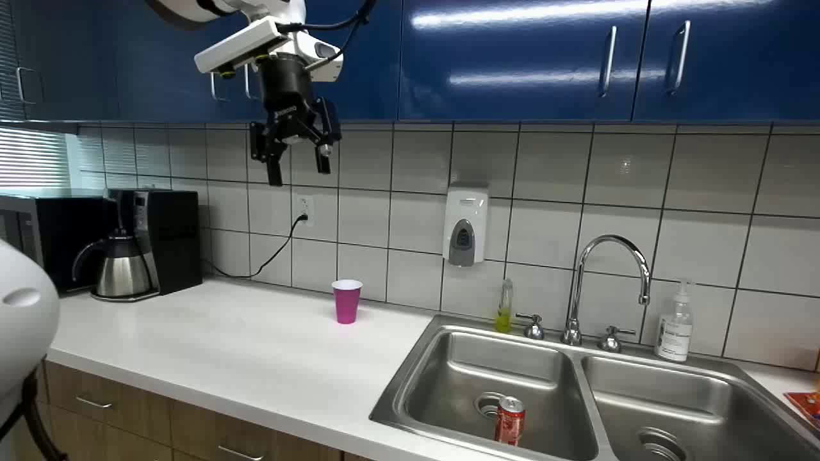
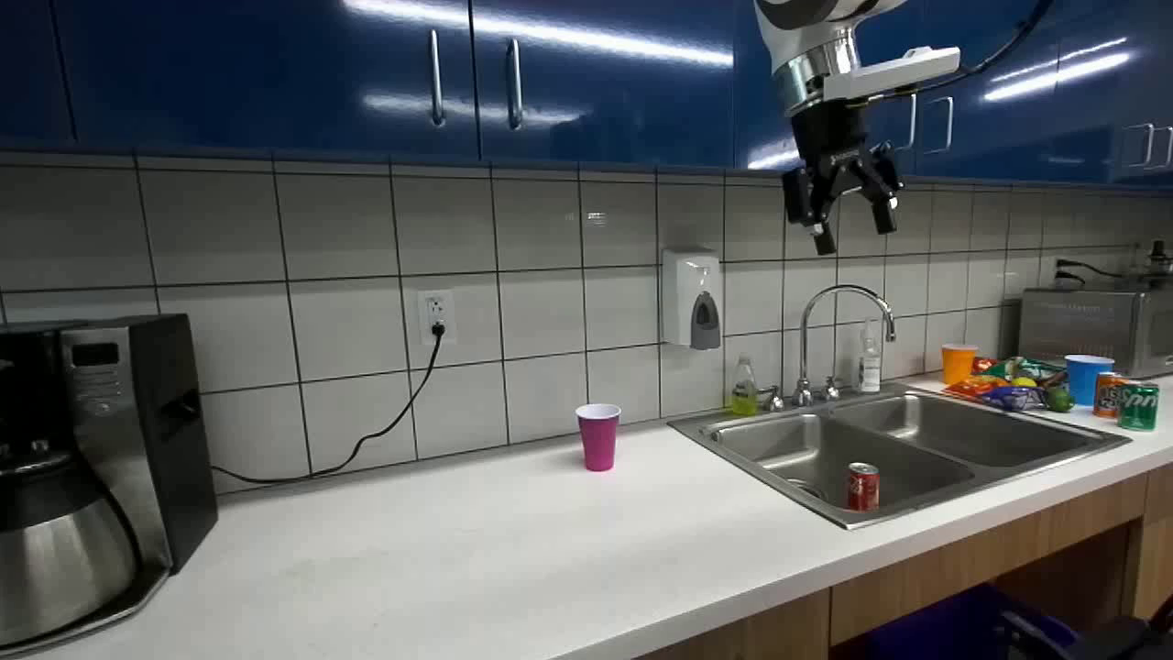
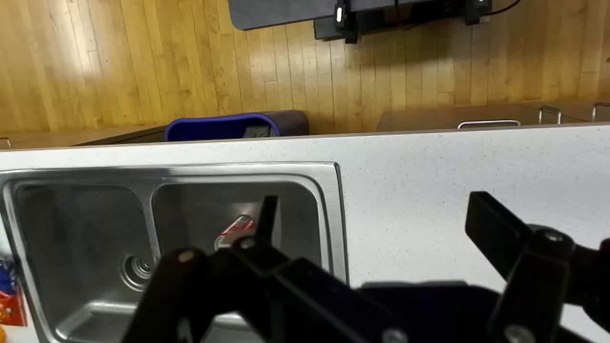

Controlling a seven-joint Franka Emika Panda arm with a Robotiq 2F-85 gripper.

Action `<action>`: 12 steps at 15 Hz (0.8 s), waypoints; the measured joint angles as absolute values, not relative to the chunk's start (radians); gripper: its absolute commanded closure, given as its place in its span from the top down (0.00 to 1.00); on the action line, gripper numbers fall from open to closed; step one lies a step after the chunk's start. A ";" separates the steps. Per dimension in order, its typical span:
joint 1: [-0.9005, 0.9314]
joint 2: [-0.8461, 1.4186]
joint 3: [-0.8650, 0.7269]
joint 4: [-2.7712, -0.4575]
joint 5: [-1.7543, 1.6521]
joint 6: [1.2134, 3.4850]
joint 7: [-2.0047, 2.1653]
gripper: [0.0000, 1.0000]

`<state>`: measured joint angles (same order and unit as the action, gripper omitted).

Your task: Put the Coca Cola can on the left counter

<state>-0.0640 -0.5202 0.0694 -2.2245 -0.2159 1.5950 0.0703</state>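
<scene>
The red Coca Cola can (image 1: 510,424) stands upright in a sink basin near its front wall, and shows there in both exterior views (image 2: 863,489). In the wrist view the can (image 3: 234,229) is partly hidden behind a finger. My gripper (image 1: 299,169) is open and empty, high above the counter and sink, well apart from the can; it also shows in an exterior view (image 2: 854,231). In the wrist view the fingers (image 3: 374,209) are spread wide. The white left counter (image 1: 256,346) stretches beside the sink, and also shows in the wrist view (image 3: 405,190).
The steel double sink (image 1: 413,368) has a tall curved faucet (image 1: 576,275). A pink cup (image 1: 346,304) stands by the tiled wall. A coffee maker (image 1: 160,237) is at the counter's far end. Blue upper cabinets (image 1: 512,57) hang close to the arm. A soap dispenser (image 1: 466,224) is wall-mounted.
</scene>
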 measured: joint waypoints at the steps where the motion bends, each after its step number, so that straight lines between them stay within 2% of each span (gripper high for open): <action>1: -0.064 -0.520 0.069 -2.225 -0.216 1.595 0.070 1.00; 12: -0.061 -0.481 0.020 -2.225 -0.216 1.622 0.070 1.00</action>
<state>-0.0611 -0.4806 0.0205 -2.2247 -0.2159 1.6222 0.0703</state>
